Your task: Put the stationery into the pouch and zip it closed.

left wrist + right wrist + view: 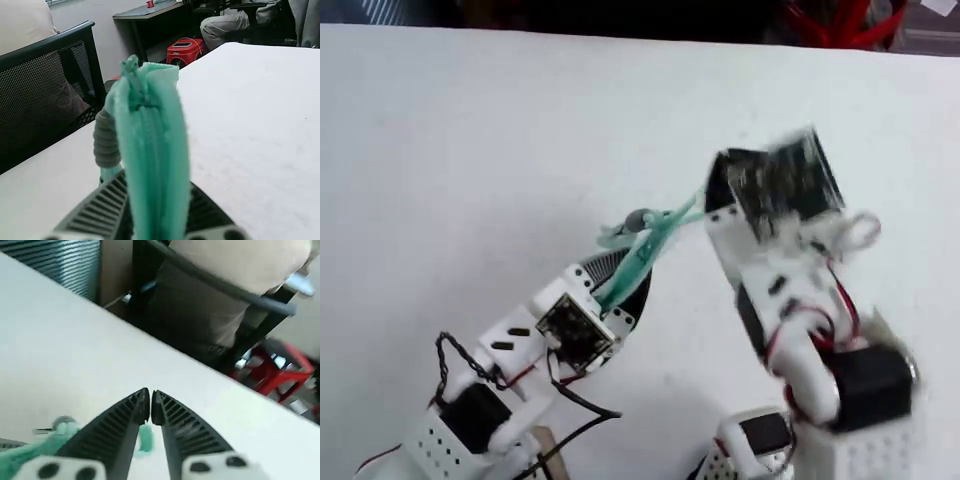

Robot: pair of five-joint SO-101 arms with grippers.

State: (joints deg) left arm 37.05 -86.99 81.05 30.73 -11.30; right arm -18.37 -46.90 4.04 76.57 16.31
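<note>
Pouch (645, 250), mint green, is held edge-up over the near middle of the table (470, 130), clenched at its near-left end by the left gripper (620, 287). The right gripper (150, 395) sits at its far-right end with tips pressed together, and whether they pinch the zip pull cannot be told. Risk as judged: the grey ribbed item (106, 145) protruding beside the zip could jam the slider or drop out, and an empty pinch would slip; no brand, label or writing is legible.

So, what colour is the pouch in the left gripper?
The pouch is plain mint green; the left wrist view shows it best.
</note>
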